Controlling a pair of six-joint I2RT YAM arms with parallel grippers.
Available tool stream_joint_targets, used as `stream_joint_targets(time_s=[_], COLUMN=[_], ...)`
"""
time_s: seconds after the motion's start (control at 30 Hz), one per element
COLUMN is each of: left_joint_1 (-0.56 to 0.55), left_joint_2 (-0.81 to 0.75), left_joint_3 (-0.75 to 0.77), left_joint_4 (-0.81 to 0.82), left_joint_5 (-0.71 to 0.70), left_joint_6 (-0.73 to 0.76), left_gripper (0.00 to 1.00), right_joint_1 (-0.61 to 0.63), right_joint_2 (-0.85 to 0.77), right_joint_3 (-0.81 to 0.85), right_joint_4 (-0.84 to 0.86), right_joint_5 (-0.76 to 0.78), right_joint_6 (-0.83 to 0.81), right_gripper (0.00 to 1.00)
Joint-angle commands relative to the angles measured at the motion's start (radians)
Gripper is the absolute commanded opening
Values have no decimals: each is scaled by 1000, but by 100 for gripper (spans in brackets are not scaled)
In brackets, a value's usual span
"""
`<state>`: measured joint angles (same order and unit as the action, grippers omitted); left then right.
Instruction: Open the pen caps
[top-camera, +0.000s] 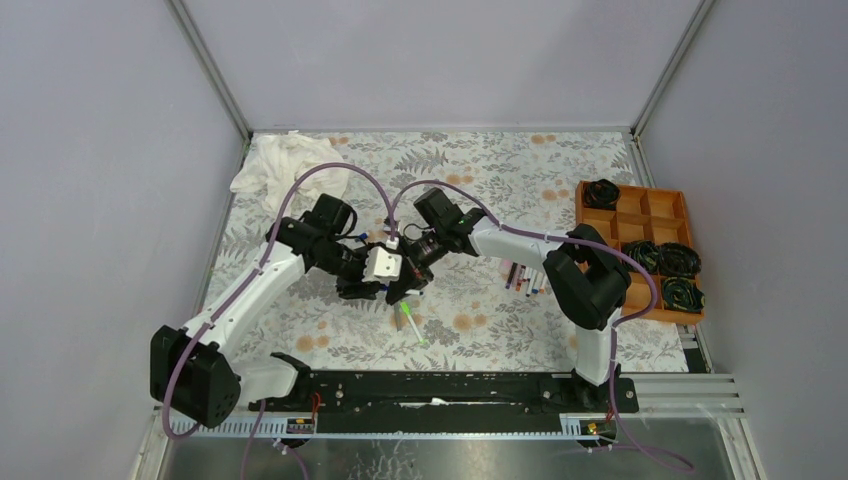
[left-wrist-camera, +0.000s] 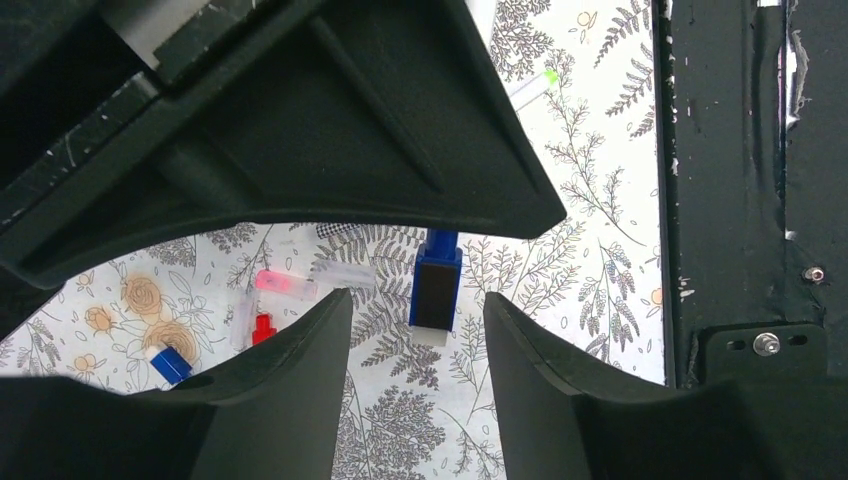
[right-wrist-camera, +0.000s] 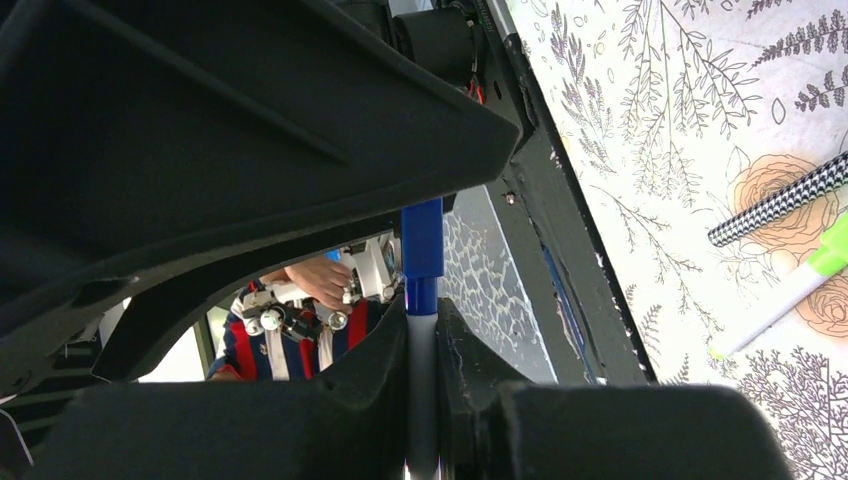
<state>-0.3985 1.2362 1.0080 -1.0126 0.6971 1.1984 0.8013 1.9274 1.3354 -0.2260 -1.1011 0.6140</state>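
Note:
My right gripper (right-wrist-camera: 422, 305) is shut on a white-barrelled pen (right-wrist-camera: 421, 400) whose blue cap (right-wrist-camera: 422, 238) sticks out past the fingertips. In the left wrist view that blue cap (left-wrist-camera: 437, 285) hangs between my left gripper's (left-wrist-camera: 418, 300) fingertips; its jaws stand wide apart and do not touch it. Both grippers meet above the table's middle in the top view, left (top-camera: 372, 288) and right (top-camera: 408, 284). Loose red (left-wrist-camera: 262, 327), pink (left-wrist-camera: 283, 284) and blue (left-wrist-camera: 170, 363) caps lie on the cloth below. A green-ended pen (top-camera: 410, 322) lies near the front.
Several more pens (top-camera: 520, 275) lie right of the grippers. An orange compartment tray (top-camera: 640, 215) with black coiled cables stands at the right edge. A white cloth (top-camera: 280, 160) lies at the back left. A black rail (top-camera: 450, 385) runs along the front.

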Motion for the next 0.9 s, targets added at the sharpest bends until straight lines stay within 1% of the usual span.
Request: stream_joint_targets(time_s=[0.0,0.23,0.33,0.4,0.5,0.6,0.63,0.73,0.87], left_joint_1=[-9,-26,-29,-30,-30,-30,-28,-22,34], left_joint_2=[-6,1,-1,-4,-7,0,2,9,36], left_joint_3=[-15,-14,-10,-8,-14,-16,-18,-32,-34], left_joint_4=[40,40,40,40,40,35,29,26,10], left_joint_5=[30,75,81,86,76,19,-6,-85,-154], left_joint_6=[-6,-6,-5,-3,10,24,34,65,137], left_gripper=[58,52,46,38,19,4,0,0,0], right_joint_1=[-4,-4,-4,-4,-4,-7,-8,-19,-50], right_joint_2=[-13,2,9,15,18,12,7,-12,-69], right_joint_3=[0,-2,2,5,5,4,3,-17,-102], right_joint_4=[57,126,131,134,143,113,88,-12,-84], right_joint_5=[-30,-52,-53,-53,-51,-41,-36,-11,16], right_joint_6=[56,109,114,117,124,100,80,3,-53], right_gripper=[0,0,0,0,0,0,0,0,0])
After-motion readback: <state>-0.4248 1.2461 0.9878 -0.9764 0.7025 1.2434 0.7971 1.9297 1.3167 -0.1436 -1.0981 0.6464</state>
